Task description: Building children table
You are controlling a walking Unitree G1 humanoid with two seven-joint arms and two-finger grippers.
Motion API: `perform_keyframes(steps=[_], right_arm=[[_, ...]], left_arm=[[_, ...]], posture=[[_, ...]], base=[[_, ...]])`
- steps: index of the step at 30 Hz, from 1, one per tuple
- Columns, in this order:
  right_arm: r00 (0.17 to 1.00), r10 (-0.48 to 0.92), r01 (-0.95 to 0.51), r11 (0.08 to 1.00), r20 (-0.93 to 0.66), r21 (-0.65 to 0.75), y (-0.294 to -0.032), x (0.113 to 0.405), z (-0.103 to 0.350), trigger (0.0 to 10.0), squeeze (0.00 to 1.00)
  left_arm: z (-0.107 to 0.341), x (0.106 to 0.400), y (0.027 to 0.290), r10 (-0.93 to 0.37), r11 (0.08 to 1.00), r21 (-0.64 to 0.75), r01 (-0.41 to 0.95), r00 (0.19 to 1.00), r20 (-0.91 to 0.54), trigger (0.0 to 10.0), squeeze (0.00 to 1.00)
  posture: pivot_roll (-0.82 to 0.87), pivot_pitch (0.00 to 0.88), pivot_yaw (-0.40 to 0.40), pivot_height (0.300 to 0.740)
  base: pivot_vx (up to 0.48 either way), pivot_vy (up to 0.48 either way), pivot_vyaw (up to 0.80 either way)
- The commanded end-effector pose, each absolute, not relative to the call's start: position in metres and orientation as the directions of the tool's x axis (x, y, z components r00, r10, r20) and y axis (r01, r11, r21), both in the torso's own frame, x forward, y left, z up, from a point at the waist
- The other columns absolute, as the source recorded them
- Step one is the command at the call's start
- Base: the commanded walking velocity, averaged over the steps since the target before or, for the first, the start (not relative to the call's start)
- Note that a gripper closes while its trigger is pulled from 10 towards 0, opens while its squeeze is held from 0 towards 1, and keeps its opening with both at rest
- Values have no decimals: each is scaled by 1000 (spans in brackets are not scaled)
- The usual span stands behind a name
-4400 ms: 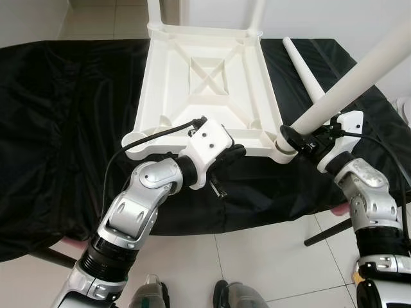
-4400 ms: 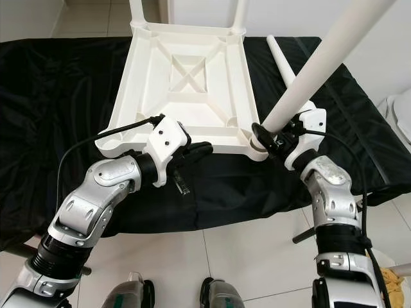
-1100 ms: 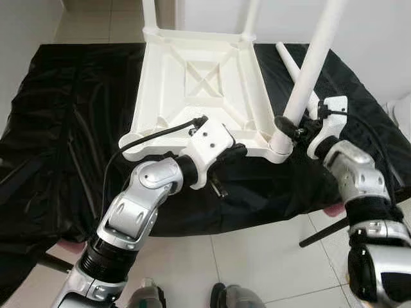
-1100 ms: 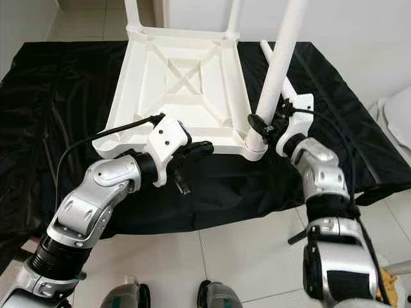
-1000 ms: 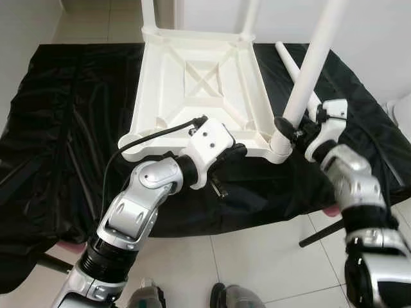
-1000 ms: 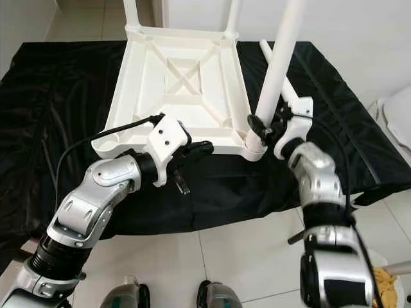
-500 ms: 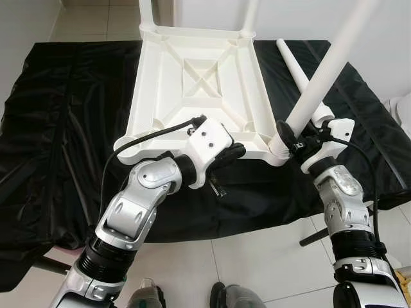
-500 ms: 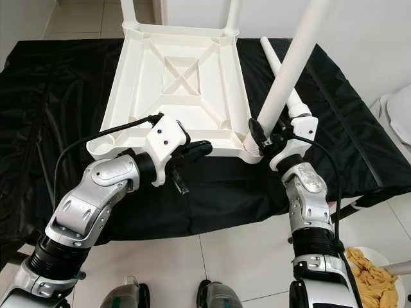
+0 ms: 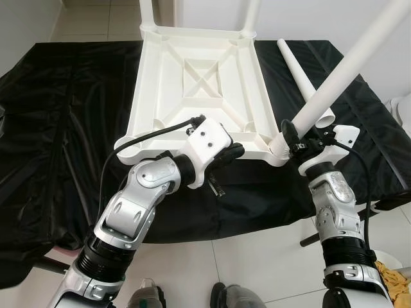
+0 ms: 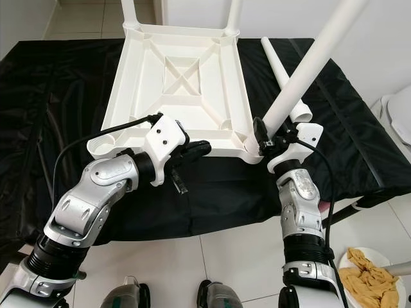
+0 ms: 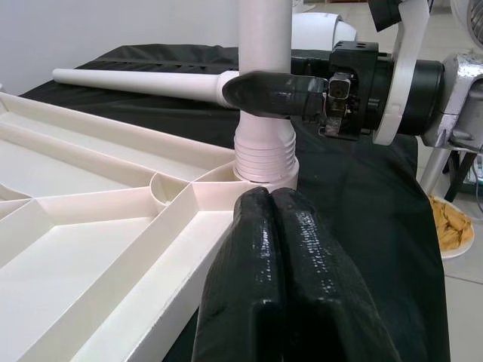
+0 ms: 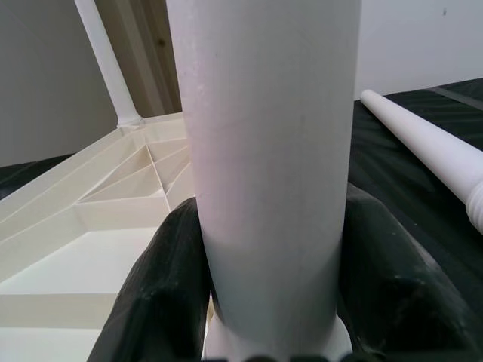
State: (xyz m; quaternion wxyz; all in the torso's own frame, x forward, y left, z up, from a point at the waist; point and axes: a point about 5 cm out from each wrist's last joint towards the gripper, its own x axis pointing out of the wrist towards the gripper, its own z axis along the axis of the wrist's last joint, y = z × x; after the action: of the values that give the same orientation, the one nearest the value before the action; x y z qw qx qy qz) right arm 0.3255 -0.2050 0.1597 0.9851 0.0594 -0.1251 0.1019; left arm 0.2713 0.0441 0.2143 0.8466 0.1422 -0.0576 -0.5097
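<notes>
With the right gripper (image 9: 287, 136) clamped on the tilted leg (image 9: 347, 63) at lower right and the left gripper (image 9: 232, 153), fingers pressed together, held above the near edge of the upturned table (image 9: 199, 77), the thread could cross and jam.

Both far legs (image 9: 251, 14) of the upturned table (image 9: 199, 83) are cut off at twelve o'clock, as is the slanted leg (image 9: 350, 61) toward one o'clock. The dish (image 10: 369, 279) at five o'clock holds a crumpled yellow-orange cloth.

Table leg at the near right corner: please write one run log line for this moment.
stage: leg fitting | right gripper: shut on table leg, leg tilted in corner socket | left gripper: shut, at tabletop near edge | spare leg: lying on cloth
</notes>
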Motion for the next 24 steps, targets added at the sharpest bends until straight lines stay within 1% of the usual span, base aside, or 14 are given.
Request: perform_keyframes(steps=[1, 5, 9, 11, 20, 24], right_arm=[[977, 199, -208, 968, 81, 142, -199, 317, 118, 10000, 0], [978, 196, -204, 969, 70, 135, -195, 319, 118, 10000, 0], [979, 200, -203, 971, 33, 129, -192, 323, 118, 10000, 0], [979, 202, -199, 973, -9, 119, -191, 328, 119, 10000, 0], [967, 252, -249, 966, -29, 76, -185, 336, 124, 10000, 0], [969, 247, -246, 968, -25, 42, -186, 337, 125, 10000, 0]], left_arm=[[217, 271, 44, -870, 458, 303, 835, 491, -37, 10000, 0], [217, 271, 44, -870, 458, 304, 835, 491, -36, 10000, 0], [217, 271, 44, -871, 458, 304, 835, 490, -36, 10000, 0], [217, 271, 44, -872, 457, 304, 836, 489, -36, 10000, 0], [217, 270, 43, -872, 455, 304, 837, 487, -36, 10000, 0], [217, 270, 43, -871, 457, 304, 836, 489, -36, 10000, 0]], posture=[[80, 128, -15, 740], [79, 128, -14, 740], [78, 129, -12, 740], [76, 128, -12, 740], [78, 130, -15, 740], [81, 131, -19, 740]], base=[[0, 0, 0], [0, 0, 0], [0, 0, 0], [0, 0, 0], [0, 0, 0], [0, 0, 0]])
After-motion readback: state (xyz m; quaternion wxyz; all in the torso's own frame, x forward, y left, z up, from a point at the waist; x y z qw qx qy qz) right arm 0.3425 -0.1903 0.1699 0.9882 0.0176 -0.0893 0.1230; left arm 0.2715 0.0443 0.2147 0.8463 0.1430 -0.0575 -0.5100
